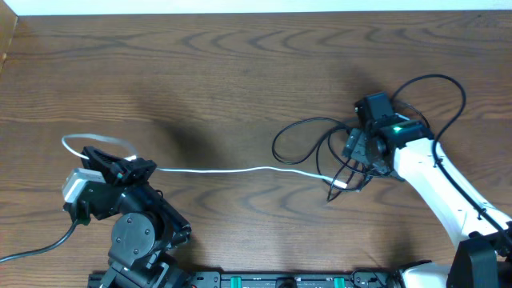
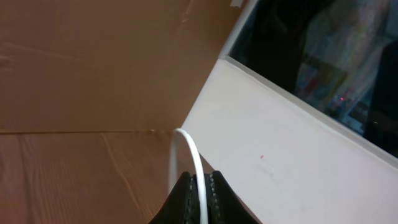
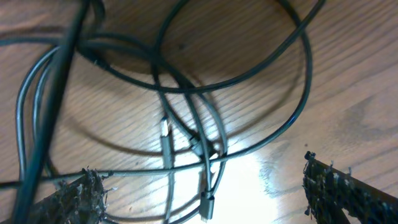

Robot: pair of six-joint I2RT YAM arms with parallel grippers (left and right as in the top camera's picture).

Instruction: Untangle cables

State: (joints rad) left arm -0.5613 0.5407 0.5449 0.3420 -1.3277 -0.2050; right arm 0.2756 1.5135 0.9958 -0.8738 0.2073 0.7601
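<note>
The left claw (image 2: 200,186), well left of the black cables (image 3: 205,140), clamps the white cable (image 1: 216,170), which runs into them; the right claw (image 1: 358,148) hangs released just above them

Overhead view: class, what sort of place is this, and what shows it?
Probably a robotics test bench: a left arm and right arm stand at a wood-grain table with tangled black cables and a white cable.
</note>
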